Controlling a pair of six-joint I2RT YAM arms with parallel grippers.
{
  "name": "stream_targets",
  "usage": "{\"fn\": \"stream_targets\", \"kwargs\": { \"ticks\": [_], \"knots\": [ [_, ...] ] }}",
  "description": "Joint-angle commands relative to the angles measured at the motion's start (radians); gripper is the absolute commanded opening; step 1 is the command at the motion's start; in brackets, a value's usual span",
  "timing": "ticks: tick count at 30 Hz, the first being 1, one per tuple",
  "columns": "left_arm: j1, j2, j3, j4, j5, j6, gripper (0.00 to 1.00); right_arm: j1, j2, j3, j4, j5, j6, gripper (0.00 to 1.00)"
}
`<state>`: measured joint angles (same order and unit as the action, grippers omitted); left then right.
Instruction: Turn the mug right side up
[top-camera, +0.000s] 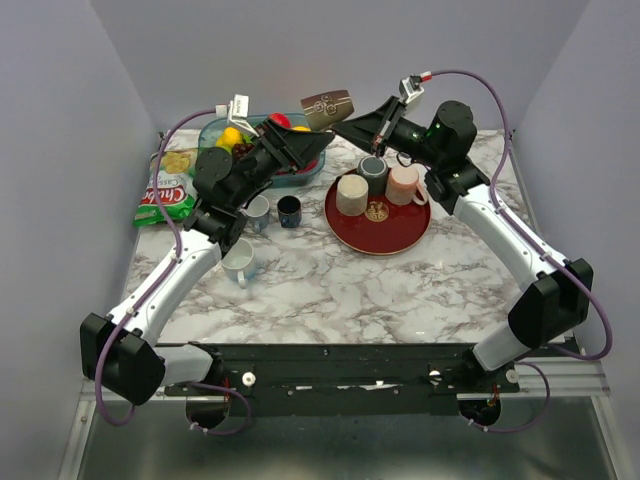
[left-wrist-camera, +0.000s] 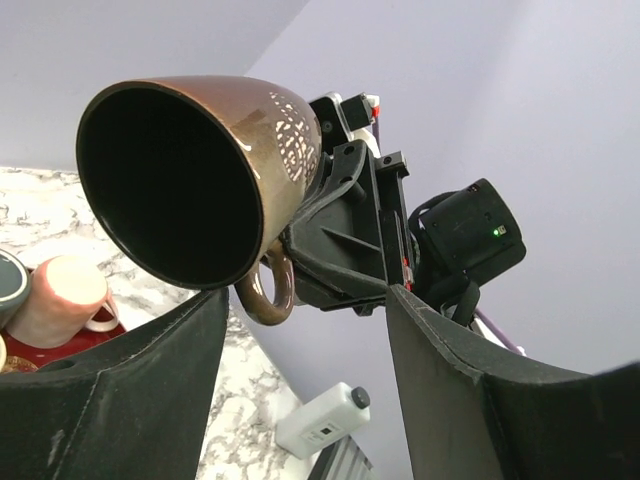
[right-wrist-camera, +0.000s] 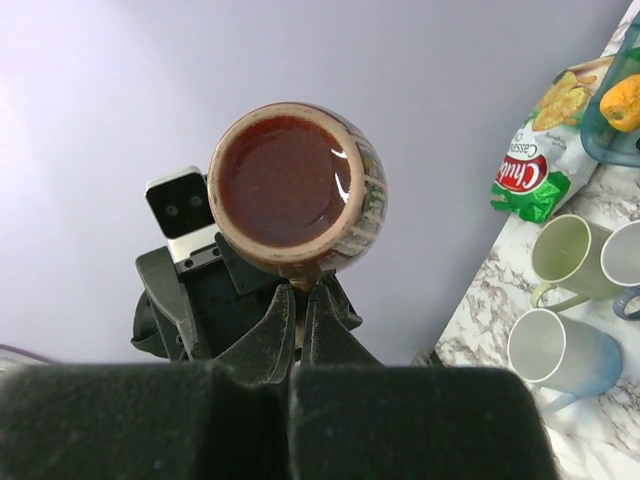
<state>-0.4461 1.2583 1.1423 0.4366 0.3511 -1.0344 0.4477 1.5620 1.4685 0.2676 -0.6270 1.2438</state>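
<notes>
Jaws of the L gripper (left-wrist-camera: 305, 300) stand wide apart, one dark finger on each side of the L wrist view, w/ nothing clamped btwn them. Just beyond hangs the brown mug (left-wrist-camera: 170, 180), up in the air over the far side of the tabletop (top-camera: 400, 290). It lies on its side, mouth facing the L arm, handle hanging underneath. Behind it the R gripper (right-wrist-camera: 297, 300) has its jaws pinched narrow right under the mug's base, prob. on that handle, carrying the mug. Farther off and lower sit the red tray (top-camera: 400, 238) w/ three cups on it and a pale cup (top-camera: 257, 212) near the L arm. Progress, as I judge it: approx halfway. The mug is off the tabletop and tipped to horizontal. Left to do: the rest of the turn to mouth-up, setting it down, letting go. A hand-over or regrasp looks due. Hard to tell: whether the L gripper touches the rim. The handle is hidden behind the fingers in the R wrist view, so the exact grip is unclear. The mug is small in the top view.
</notes>
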Motion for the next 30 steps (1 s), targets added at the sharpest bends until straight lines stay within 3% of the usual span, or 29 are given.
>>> {"fn": "stream_targets", "kwargs": {
  "ticks": [1, 21, 24, 27, 28, 30],
  "knots": [
    [0.003, -0.002, 0.022, 0.024, -0.023, -0.004, 0.69, 0.0, 0.01, -0.002, 0.081, -0.053, 0.014, 0.01],
    [0.003, 0.038, 0.059, 0.022, -0.034, 0.007, 0.4, 0.002, -0.017, -0.094, 0.091, -0.1, 0.003, 0.01],
    [0.003, 0.053, 0.062, 0.028, -0.028, -0.003, 0.31, 0.005, -0.025, -0.109, 0.082, -0.1, -0.01, 0.01],
    [0.003, 0.067, 0.066, 0.031, -0.018, -0.01, 0.12, 0.006, -0.031, -0.122, 0.07, -0.097, -0.024, 0.01],
    [0.003, 0.07, 0.069, 0.03, -0.017, -0.009, 0.0, 0.006, -0.033, -0.125, 0.07, -0.096, -0.029, 0.01],
    [0.003, 0.075, 0.066, 0.03, -0.017, -0.007, 0.0, 0.006, -0.036, -0.131, 0.061, -0.092, -0.035, 0.01]
  ]
}}
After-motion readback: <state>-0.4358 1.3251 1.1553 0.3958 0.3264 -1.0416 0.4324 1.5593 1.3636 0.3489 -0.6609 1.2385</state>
